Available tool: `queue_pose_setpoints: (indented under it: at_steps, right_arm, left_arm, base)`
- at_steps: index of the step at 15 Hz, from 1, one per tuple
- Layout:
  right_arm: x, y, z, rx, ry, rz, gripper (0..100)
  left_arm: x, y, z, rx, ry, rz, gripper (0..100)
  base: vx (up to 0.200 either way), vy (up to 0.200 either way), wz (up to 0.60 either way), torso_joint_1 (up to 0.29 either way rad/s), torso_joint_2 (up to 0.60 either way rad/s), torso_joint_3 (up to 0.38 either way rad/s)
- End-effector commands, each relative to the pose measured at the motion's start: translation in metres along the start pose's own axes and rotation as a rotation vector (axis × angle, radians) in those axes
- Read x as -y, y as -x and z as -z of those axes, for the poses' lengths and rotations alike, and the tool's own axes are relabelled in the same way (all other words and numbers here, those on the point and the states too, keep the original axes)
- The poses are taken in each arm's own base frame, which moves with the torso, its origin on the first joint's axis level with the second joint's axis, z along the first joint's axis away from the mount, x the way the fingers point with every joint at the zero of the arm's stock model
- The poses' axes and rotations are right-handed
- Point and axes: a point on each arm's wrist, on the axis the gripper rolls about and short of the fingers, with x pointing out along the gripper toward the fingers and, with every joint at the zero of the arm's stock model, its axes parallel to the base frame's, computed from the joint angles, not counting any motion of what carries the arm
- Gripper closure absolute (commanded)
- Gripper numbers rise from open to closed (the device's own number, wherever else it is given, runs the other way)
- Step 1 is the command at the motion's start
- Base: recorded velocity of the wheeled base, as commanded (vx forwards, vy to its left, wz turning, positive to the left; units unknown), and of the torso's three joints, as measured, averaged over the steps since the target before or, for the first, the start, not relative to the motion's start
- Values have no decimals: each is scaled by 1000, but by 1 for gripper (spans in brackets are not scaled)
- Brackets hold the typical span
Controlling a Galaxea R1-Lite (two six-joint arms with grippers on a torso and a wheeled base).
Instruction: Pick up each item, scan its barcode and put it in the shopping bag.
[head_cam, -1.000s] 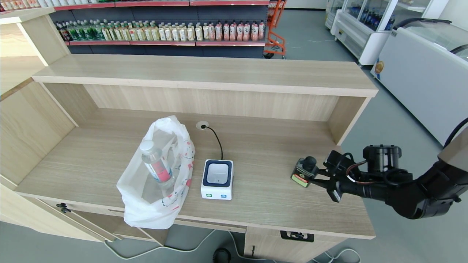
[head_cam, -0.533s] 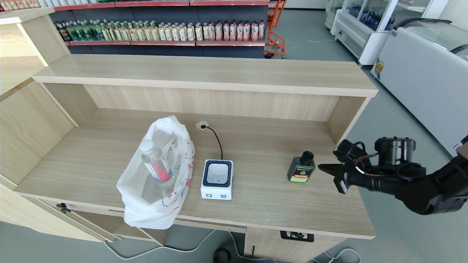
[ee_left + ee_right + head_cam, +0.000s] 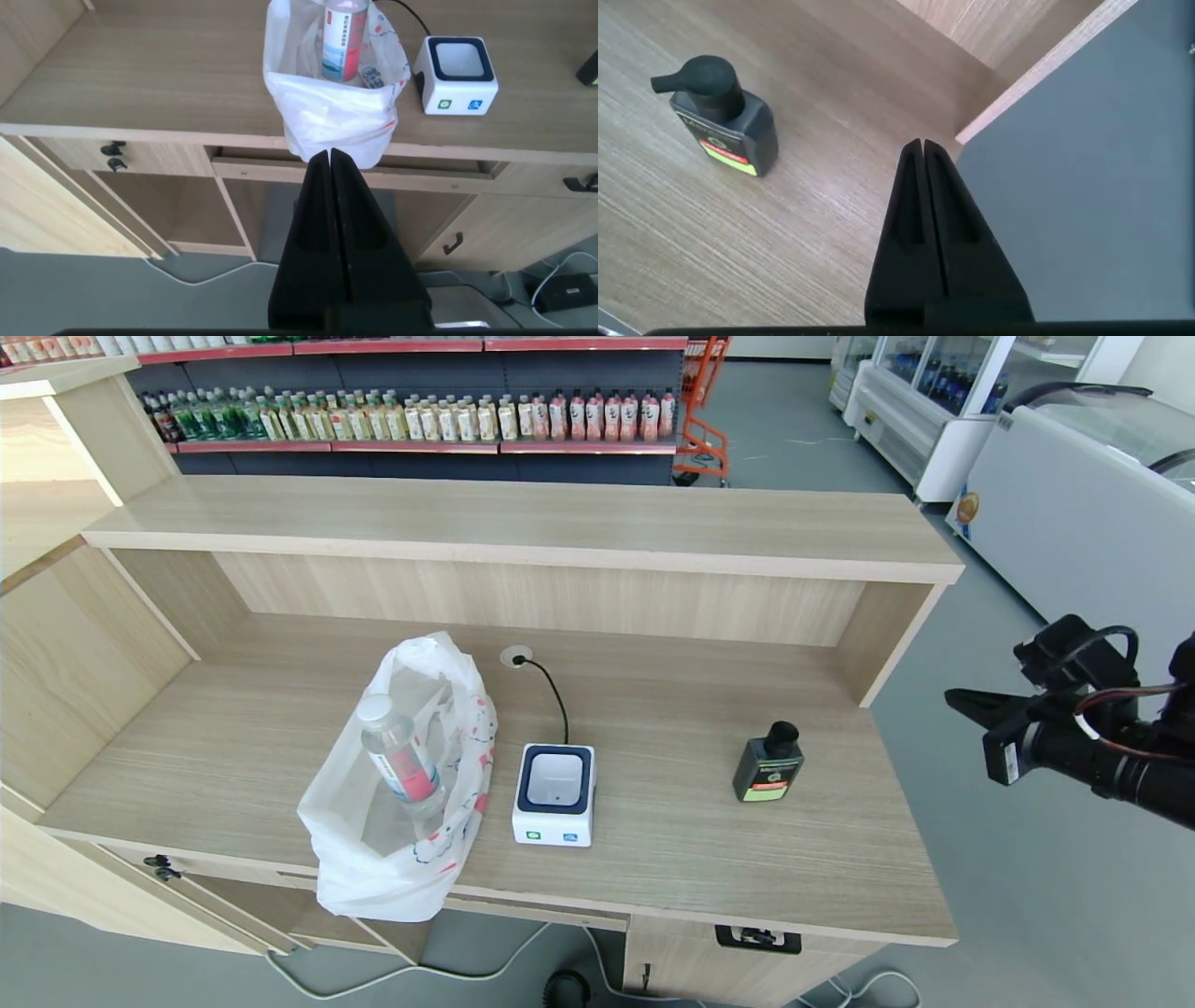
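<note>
Over on the left, the left gripper [image 3: 330, 155] hangs off the near side of the desk [image 3: 672, 859], jaws pressed together on nothing, pointing toward the shopping bag [image 3: 373, 859]. The bag stands at the front, mouth open upward for easy dropping. A water bottle [image 3: 400, 751] leans inside, bagged by the look of it. Just beside it sits the scanner [image 3: 555, 793], window facing up, ready for a barcode. Further right, well apart, the pump bottle [image 3: 769, 765] stands upright, nothing touching it; that's the item left, I'd judge. Far right, the right gripper [image 3: 954, 696] hovers beyond the desk's end, jaws closed together, empty.
</note>
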Motion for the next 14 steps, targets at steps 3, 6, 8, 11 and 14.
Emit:
queue_pose_setpoints:
  at_steps: [3, 6, 8, 11, 14]
  right_arm:
    - [-13, -9, 14, -50, 14, -58, 0]
    - [-22, -38, 41, -159, -19, -145, 0]
    - [-29, -68, 46, -159, 0, -198, 0]
    - [-54, -97, 52, -157, 8, -291, 0]
    - [-71, -110, 57, -125, 35, -387, 0]
  left_arm:
    - [0, 0, 0, 0, 0, 1, 100]
    - [0, 0, 0, 0, 0, 1, 100]
    - [0, 0, 0, 0, 0, -1, 100]
    - [0, 0, 0, 0, 0, -1, 100]
    - [0, 0, 0, 0, 0, -1, 100]
  base:
    - [0, 0, 0, 0, 0, 0]
    - [0, 0, 0, 0, 0, 0]
    - [0, 0, 0, 0, 0, 0]
    - [0, 0, 0, 0, 0, 0]
    - [0, 0, 0, 0, 0, 0]
